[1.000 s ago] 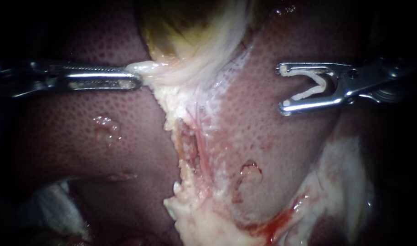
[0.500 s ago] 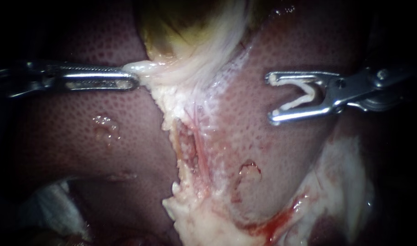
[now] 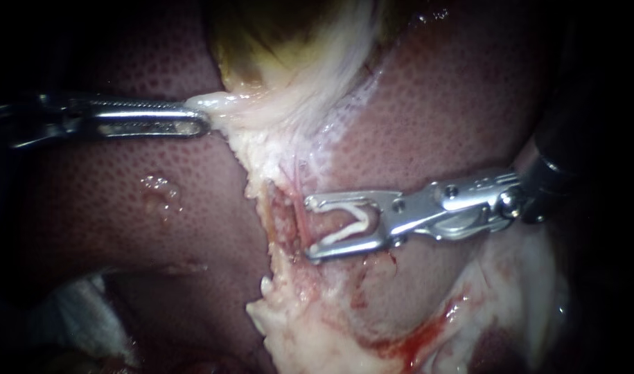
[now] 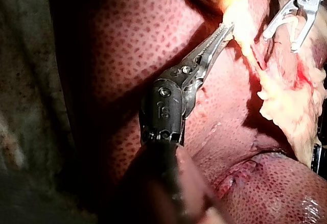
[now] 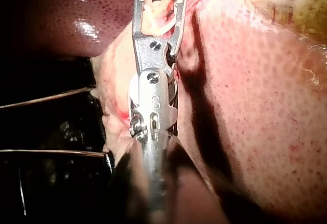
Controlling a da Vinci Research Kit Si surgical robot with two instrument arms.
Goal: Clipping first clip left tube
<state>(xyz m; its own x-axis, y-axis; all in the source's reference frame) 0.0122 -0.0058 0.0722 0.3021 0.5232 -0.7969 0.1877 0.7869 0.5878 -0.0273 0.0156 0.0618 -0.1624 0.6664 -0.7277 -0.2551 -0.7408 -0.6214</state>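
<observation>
Two instruments, one clip and two tubes are showing.

1. Left instrument [image 3: 204,118]: it is coming in from the left. Its jaws are pressing close together on a strand of pale tissue [image 3: 226,104]. That strand is joining the near end of the yellow-green gallbladder [image 3: 261,48], which is lying far and central.

2. Right instrument [image 3: 311,228]: it is coming in from the right and lying low across the liver [image 3: 434,104]. Its jaws are standing wide and carrying a white clip [image 3: 348,225]. The clip is gaping in a V, with one leg lying along each jaw.

3. Tubes [image 3: 302,211]: thin, a tan one on the left and a pink one on the right, they are running far to near down the stripped whitish band at the centre. The pink one is lying right at the mouth of the right instrument's jaws, by their tips. Whether it is sitting inside the clip cannot be told. In the right wrist view, pale tissue is showing between the jaw tips.

4. Blood smear [image 3: 420,339]: it is lying on ragged white tissue, near and right.
</observation>
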